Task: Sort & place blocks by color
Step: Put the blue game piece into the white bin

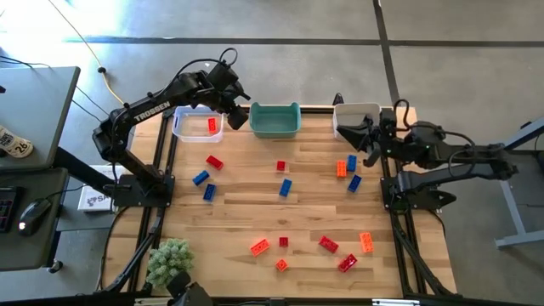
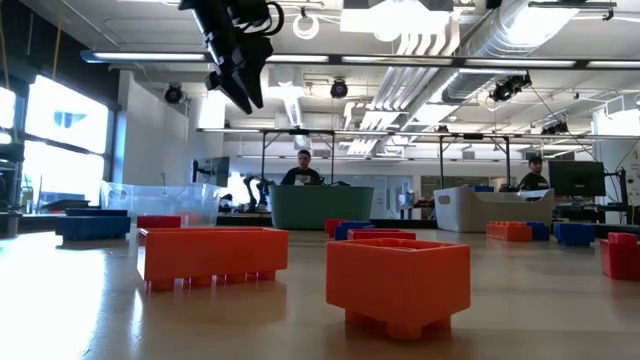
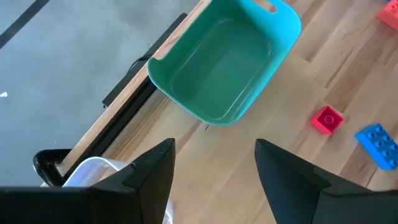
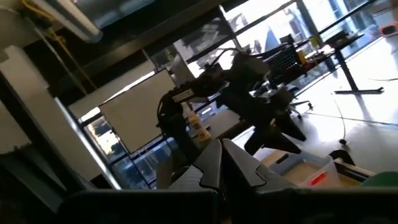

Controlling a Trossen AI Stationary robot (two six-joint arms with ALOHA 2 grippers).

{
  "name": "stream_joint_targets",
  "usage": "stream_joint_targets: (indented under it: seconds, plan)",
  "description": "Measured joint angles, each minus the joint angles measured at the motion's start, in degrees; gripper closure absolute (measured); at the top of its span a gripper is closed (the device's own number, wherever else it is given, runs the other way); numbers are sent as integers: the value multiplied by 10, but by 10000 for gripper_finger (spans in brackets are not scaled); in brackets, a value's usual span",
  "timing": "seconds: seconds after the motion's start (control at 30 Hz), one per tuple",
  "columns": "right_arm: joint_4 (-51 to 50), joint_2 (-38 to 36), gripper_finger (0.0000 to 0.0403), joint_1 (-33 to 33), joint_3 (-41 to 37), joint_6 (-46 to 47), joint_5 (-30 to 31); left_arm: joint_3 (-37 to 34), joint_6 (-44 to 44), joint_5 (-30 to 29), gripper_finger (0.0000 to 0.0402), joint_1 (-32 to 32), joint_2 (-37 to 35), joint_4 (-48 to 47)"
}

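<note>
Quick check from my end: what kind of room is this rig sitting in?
Most likely a robotics lab or workshop. The low view shows exposed ducts and strip lights on an open ceiling, more framed workbenches behind, and people seated at monitors. The high view shows a bare concrete floor around the table.

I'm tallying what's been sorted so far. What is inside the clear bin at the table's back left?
One red block lies inside the clear bin. The open left hand hangs beside the bin's right edge and covers that corner, so anything there is hidden.
</note>
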Motion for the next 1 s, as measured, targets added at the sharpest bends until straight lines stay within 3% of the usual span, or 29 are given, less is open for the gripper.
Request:
stream_joint_targets:
  seconds: [0.2,0.43,0.53,0.73,1.0]
  plan:
    - [-67,50,402,0,82,-21,-11,0,0,-4,192,1,0,0]
    - [-431,140,387,0,257,24,56,0,-1,-4,192,1,0,0]
    - [-549,175,354,0,309,72,65,0,-1,-4,192,1,0,0]
    - [-692,223,261,0,364,152,61,0,-1,-4,192,1,0,0]
    - [-837,248,192,4,335,372,62,0,-1,-4,192,1,0,0]
